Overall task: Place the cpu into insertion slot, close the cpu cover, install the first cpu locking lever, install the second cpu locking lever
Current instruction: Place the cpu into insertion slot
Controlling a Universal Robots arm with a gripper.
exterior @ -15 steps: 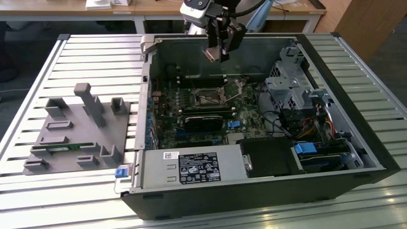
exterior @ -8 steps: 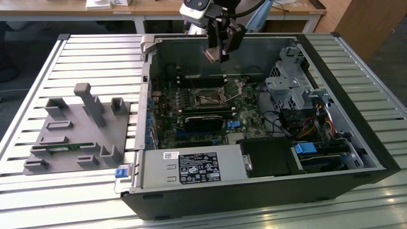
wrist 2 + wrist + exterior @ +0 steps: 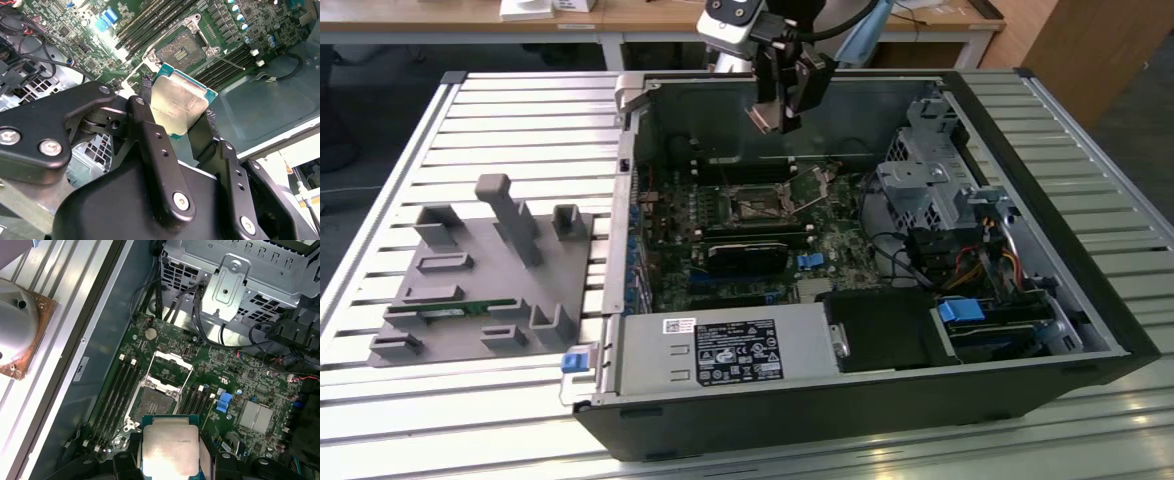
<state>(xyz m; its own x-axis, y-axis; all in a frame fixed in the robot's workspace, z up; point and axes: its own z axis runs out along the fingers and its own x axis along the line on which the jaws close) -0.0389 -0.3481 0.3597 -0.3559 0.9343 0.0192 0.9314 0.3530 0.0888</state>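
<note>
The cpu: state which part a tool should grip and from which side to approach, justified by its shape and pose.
Grip the cpu by two opposite thin edges, approaching from above its flat top. It is a thin flat square, so an edge pinch probably leaves the underside free to face the socket. The tool holds it this way here.

We've got the cpu (image 3: 170,452), dull silver on top with a teal-green rim, and the gripper (image 3: 174,111) is black. The motherboard (image 3: 235,370) is green with a bright blue connector (image 3: 224,402). The fixture (image 3: 480,270) is plain grey, and the table (image 3: 520,130) is striped in pale silver slats.
</note>
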